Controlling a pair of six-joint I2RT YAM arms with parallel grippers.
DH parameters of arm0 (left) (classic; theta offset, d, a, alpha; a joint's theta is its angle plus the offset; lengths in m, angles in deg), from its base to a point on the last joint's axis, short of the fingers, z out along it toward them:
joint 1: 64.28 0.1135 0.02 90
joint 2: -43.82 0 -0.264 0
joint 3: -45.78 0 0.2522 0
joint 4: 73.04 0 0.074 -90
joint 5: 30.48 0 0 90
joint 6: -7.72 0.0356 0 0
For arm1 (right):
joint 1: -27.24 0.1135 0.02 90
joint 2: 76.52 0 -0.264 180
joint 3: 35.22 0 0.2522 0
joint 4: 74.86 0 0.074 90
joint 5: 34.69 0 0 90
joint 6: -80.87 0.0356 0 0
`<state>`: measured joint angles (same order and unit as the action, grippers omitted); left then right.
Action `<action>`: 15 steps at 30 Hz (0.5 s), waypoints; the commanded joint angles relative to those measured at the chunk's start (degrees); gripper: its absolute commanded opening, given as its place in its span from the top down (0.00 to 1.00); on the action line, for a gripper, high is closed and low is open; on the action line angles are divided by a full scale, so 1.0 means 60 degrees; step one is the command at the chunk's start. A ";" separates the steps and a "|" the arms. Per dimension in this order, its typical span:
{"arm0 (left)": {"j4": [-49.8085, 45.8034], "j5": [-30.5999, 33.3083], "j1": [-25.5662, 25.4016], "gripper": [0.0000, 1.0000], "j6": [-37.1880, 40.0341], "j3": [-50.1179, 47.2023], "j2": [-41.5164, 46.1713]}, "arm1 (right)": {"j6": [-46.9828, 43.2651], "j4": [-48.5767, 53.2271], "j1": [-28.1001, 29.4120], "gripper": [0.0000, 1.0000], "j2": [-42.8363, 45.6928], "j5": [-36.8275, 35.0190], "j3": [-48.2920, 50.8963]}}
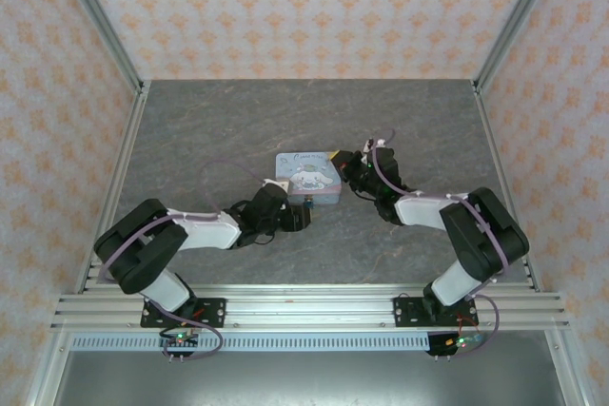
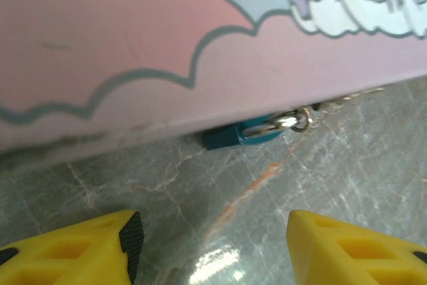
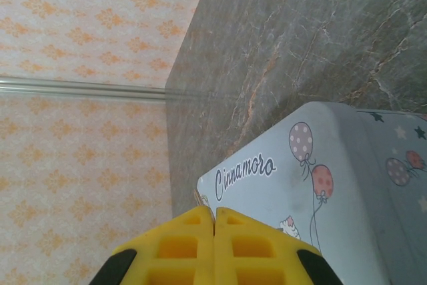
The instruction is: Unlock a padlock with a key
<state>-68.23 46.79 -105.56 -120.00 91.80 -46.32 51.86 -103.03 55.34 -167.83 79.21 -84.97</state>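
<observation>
Top external: tin (image 1: pixel 307 178) lies flat, lid up, near the middle of the bench (image 1: pixel 209 130). Padlock (image 1: pixel 310 203) is a small blue speck hanging at the tin's near edge. Left gripper (image 1: pixel 301 216) is low by that near edge, just short of the padlock and pointing at it. Right gripper (image 1: pixel 341 161) is at the tin's right end, over its far right corner. Left wrist: pink side of the tin (image 2: pixel 133 51) takes up the upper frame, and the padlock (image 2: pixel 230 137) hangs at the front of the tin, partly hidden by the tin's edge. Shackle (image 2: pixel 287 123) points right, with a thin metal chain (image 2: pixel 340 100) trailing on along the wall; what it ends in is too small to tell. Left gripper (image 2: pixel 213 251) is released, yellow fingertips (image 2: pixel 100 245) wide apart with bare bench between them, well short of the padlock. Right wrist: right gripper (image 3: pixel 213 245) is clenched, fingertips (image 3: pixel 180 248) pressed flat together with nothing visible between them, poised over the lid of the tin (image 3: pixel 320 185) near the "Cinnamoro" lettering. Bench (image 3: pixel 300 25) runs back to the patterned wall (image 3: pixel 80 31).
</observation>
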 commanded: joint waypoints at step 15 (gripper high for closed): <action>0.0854 0.1402 -0.0057 0.42 0.1327 0.1027 -0.1434 | 0.0312 -0.1196 0.0049 1.00 -0.1129 0.0402 -0.0522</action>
<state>-64.96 51.10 -105.56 -115.04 97.06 -53.12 52.84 -106.75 55.34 -173.53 80.85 -86.81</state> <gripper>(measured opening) 0.582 0.040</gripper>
